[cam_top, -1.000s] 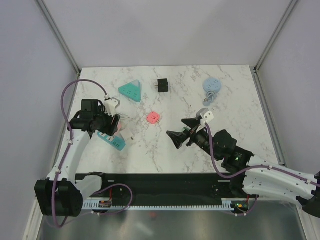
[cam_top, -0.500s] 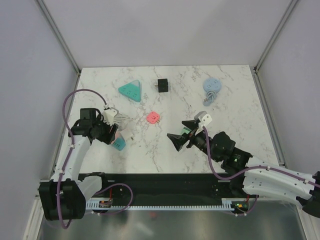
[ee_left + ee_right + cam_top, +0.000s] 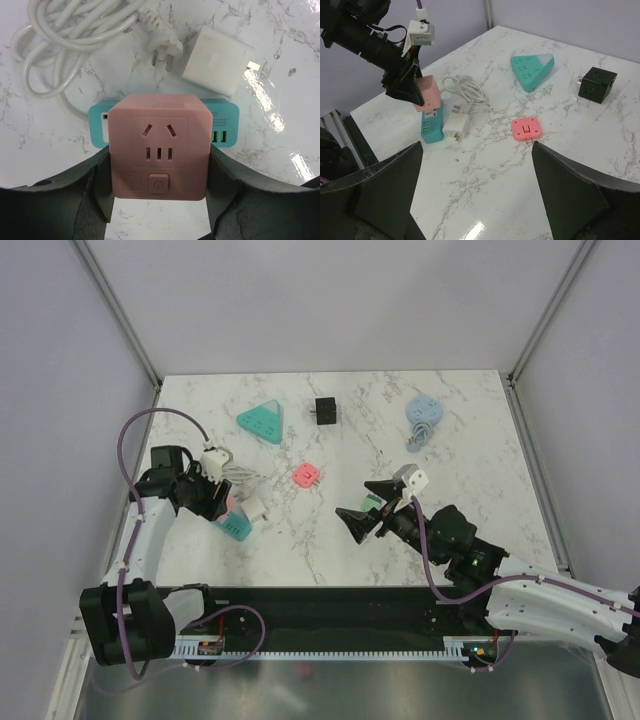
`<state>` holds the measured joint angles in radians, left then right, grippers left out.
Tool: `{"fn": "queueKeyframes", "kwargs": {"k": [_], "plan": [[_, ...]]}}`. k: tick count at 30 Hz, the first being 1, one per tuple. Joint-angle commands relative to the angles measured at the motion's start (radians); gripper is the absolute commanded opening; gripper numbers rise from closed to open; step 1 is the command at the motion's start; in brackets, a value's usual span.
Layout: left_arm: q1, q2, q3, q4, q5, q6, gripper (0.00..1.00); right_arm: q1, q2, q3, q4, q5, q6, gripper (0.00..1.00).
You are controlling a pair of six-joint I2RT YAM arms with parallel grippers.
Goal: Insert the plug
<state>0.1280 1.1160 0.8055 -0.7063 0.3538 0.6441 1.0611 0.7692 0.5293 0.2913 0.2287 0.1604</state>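
Note:
My left gripper [image 3: 158, 186] is shut on a pink cube socket [image 3: 158, 145] and holds it over the teal power strip [image 3: 222, 127], hiding the strip's middle. In the top view the left gripper [image 3: 215, 502] is at the table's left, with the cube [image 3: 229, 502] above the strip [image 3: 235, 528]. A white adapter [image 3: 216, 61] and a white three-pin plug [image 3: 162, 46] on a coiled cable [image 3: 65, 30] lie just beyond. My right gripper [image 3: 355, 502] is open and empty, hovering mid-table; in the right wrist view the gripper [image 3: 477, 190] faces a pink flat plug [image 3: 526, 129].
A teal triangular socket [image 3: 261, 421], a black cube [image 3: 325, 411] and a blue round socket with cord [image 3: 424, 411] sit along the back. The pink flat plug [image 3: 306, 476] lies in the middle. The table's left edge is close to my left arm.
My left gripper has shifted a little left and turned with the pink cube held; the white adapter beside the strip now shows. The right gripper has barely moved.

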Motion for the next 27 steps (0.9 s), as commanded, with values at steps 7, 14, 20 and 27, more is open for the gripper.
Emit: {"fn": "queueKeyframes", "kwargs": {"k": [7,14,20,27], "plan": [[0.024,-0.034,-0.043,0.03,0.115,0.058,0.02,0.0,-0.007,0.001,0.031,-0.031,-0.016,0.98],[0.022,0.039,-0.065,0.074,0.116,0.058,0.02,0.0,-0.05,-0.002,0.011,-0.057,-0.015,0.98],[0.024,0.021,-0.097,0.074,0.034,0.111,0.02,0.002,-0.071,0.001,0.002,-0.055,-0.019,0.98],[0.025,-0.001,-0.084,0.01,0.079,0.221,0.02,0.002,-0.073,-0.015,0.032,-0.063,-0.022,0.98]]}}
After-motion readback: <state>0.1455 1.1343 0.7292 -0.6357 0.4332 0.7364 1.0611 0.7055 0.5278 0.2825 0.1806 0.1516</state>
